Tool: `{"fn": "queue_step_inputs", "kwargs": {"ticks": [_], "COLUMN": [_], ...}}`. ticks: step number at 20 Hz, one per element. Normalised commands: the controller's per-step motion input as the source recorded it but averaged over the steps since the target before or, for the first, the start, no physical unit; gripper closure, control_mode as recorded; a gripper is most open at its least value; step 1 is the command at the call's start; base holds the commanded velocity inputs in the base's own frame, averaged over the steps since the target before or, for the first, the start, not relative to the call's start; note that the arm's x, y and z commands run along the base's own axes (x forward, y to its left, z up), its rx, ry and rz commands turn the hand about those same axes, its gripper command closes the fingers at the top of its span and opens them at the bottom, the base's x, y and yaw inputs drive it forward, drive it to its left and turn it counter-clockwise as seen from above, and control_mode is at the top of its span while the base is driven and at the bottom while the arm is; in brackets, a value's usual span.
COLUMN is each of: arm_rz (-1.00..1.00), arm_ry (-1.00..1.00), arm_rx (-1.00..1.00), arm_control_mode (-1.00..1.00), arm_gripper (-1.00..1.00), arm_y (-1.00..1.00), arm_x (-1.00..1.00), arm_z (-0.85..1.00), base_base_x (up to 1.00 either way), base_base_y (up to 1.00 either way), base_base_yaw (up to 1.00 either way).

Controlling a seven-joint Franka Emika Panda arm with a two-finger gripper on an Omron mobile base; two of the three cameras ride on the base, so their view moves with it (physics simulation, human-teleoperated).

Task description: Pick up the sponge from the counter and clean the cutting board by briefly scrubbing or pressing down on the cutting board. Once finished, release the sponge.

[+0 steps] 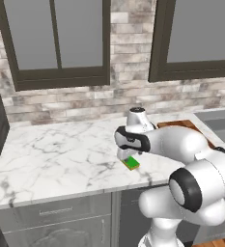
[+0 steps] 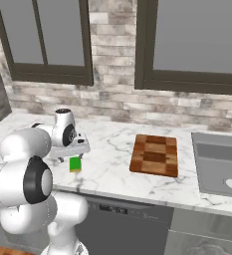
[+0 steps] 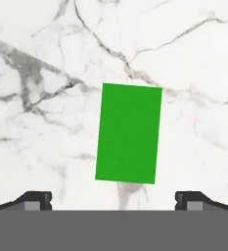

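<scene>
Hovering over the sponge (image 3: 128, 133) with the gripper (image 3: 113, 200) pointed straight down, jaws spread wide and empty, fingertips (image 3: 35, 200) well clear of the block on both sides. Sponge lies flat on the counter (image 2: 107, 164), green face up, near the front edge, untouched. Cutting board (image 2: 155, 155) sits farther along the same counter, well apart from the sponge, between it and the sink (image 2: 218, 162). Board is bare. Brick wall and two dark-framed windows behind.

I see two dark-framed windows (image 2: 43, 40), a brick wall (image 2: 115, 107), a steel sink (image 2: 219, 164), grey drawers (image 1: 51, 219)
</scene>
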Motion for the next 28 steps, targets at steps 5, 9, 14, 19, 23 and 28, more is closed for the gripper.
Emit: {"fn": "queue_step_inputs", "kwargs": {"ticks": [5,9,14,19,23,28], "arm_rz": [0.00,0.00,0.00,0.00,0.00,0.00], "arm_ry": [0.00,0.00,0.01,0.03,0.04,0.00], "arm_rx": [-0.05,-0.03,-0.01,0.00,0.00,0.00], "arm_control_mode": [-1.00,-1.00,-1.00,-1.00,-1.00,-1.00], "arm_gripper": [-1.00,-1.00,-1.00,-1.00,-1.00,-1.00], "arm_y": [0.00,0.00,0.06,0.10,0.06,0.00], "arm_x": [0.06,0.12,0.20,0.18,0.10,0.04], "arm_z": [-0.14,-0.03,-0.08,-0.12,-0.15,-0.09], "base_base_x": [0.00,0.00,0.00,0.00,0.00,0.00], "base_base_y": [0.00,0.00,0.00,0.00,0.00,0.00], "base_base_yaw": [0.00,0.00,0.00,0.00,0.00,0.00]}}
